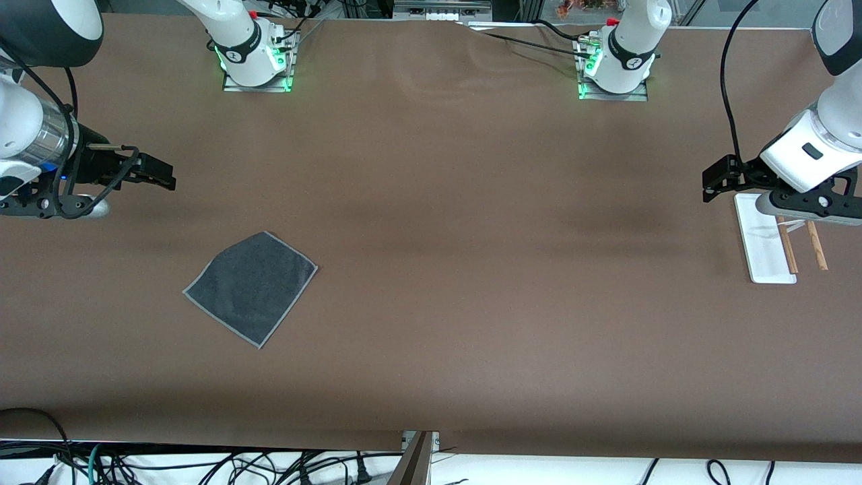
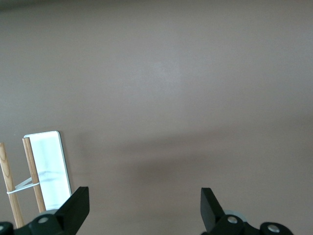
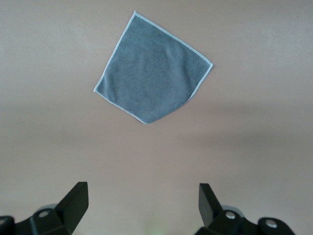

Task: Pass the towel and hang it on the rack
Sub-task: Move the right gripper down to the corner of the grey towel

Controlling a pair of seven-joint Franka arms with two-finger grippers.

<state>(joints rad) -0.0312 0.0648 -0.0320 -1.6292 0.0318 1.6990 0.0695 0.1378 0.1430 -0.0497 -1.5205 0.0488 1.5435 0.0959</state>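
Towel (image 1: 251, 287), small square dark grey soft cloth w/ thin light grey stitched border: lay flat on brown table (image 1: 444, 202) toward right arm's end, untouched, one corner pointing at front camera. Judged light, limp, non-slippery; would droop and fold once lifted, so best pinched at a corner or along one stitched edge, pads pressed down to table to catch the thin layer. Corner farthest from front camera looked handiest for right arm. Right gripper (image 1: 156, 173) hovered over bare table, apart from towel, fingers spread wide w/ nothing between; confirmed in right wrist view, both fingertips (image 3: 78, 198) apart, towel (image 3: 152, 69) well clear of them. Left gripper (image 1: 719, 178) hung over table just beside rack (image 1: 764, 246), a small stand w/ white rectangular flat base and two thin parallel light-brown wooden rods, at left arm's end; fingers also wide apart and empty, waiting. Towel and rack well apart, so hand-over mid-table prob needed. Nothing of task done yet. Hard to make out: rack's part farthest from front camera covered by left arm's wrist, so rod supports and how rods join base not visible there; left wrist view cut rack (image 2: 49, 161) off at frame edge. Rod height above base unclear. Towel thickness not readable.
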